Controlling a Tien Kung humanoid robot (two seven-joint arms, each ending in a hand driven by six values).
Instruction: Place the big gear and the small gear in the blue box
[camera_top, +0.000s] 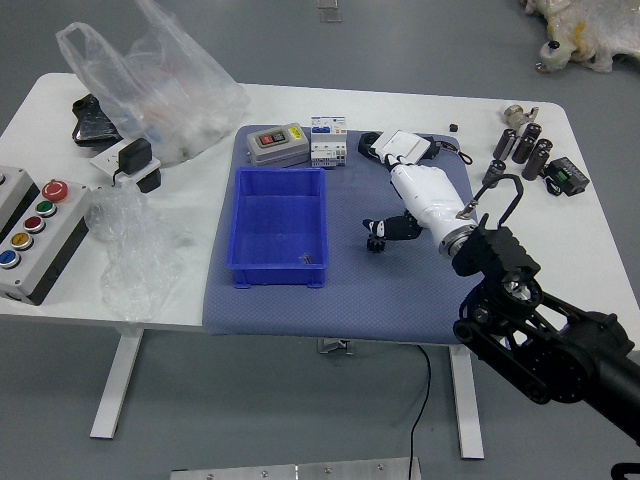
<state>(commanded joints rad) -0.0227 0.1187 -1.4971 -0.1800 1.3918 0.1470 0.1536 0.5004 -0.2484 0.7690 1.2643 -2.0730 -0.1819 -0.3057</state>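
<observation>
Fingers of the right hand: at a small dark piece; whether they grip it or only reach over it cannot be told from this view
Small dark piece: just right of the blue box, over the grey-blue mat; too small and dark to tell which gear it is, or whether it touches the mat
Right arm: black, coming in from the near right corner; its white-backed hand slants to the left above the mat
Blue box: on the left half of the mat; a tiny piece lies inside by the near right corner, too small to name
Far side of the mat: a grey case with a yellow label behind the box; white blocks just right of it; a white-and-black object farther right, partly behind the hand
Right end of the white table: dark cylinders standing together; a dark green module to their right
Left end: a button panel at the near side; crumpled clear plastic beside it; a clear plastic bag at the far side, near a white-and-black device
</observation>
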